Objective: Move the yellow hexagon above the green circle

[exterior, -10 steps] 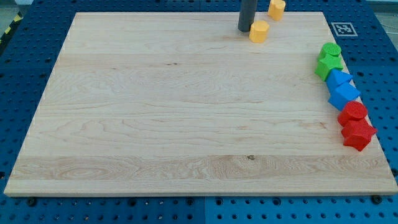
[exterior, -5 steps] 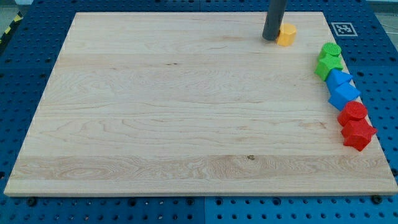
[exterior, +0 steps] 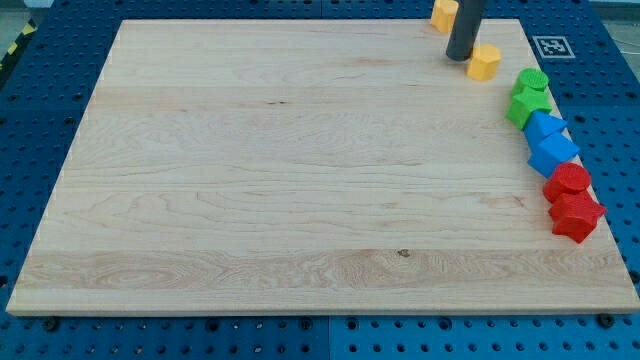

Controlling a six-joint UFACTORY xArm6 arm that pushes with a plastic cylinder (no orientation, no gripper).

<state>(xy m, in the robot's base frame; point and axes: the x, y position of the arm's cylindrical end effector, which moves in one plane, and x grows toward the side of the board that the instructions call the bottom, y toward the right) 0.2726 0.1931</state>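
Board (exterior: 300, 190): light wooden panel filling most of the frame, lying on a blue pegboard (exterior: 40, 120). It is the only thing here that holds anything; eight blocks lie on it, all at the upper right and right edge.

Tool: my tip (exterior: 459, 58), end of a dark rod, no jaws to open or close, gripping nothing. It stands at the upper right of the frame, touching the left side of the yellow hexagon (exterior: 484, 62).

Yellow hexagon: upper right, just left of and slightly above the green circle (exterior: 532, 80), near it but apart.

Second yellow block (exterior: 443, 14): at the top edge of the frame, partly cut off, just left of the rod; shape unclear.

Right edge, top to bottom, a close row:
- green circle, touching the green block (exterior: 526, 105) below it
- green block, shape unclear
- blue triangle (exterior: 545, 127)
- blue block (exterior: 553, 154), shape unclear
- red block (exterior: 569, 180), rounded, exact shape unclear
- red block (exterior: 576, 215), lowest, shape unclear

Marker tag (exterior: 552, 46): black and white square on the pegboard, upper right, off the board.
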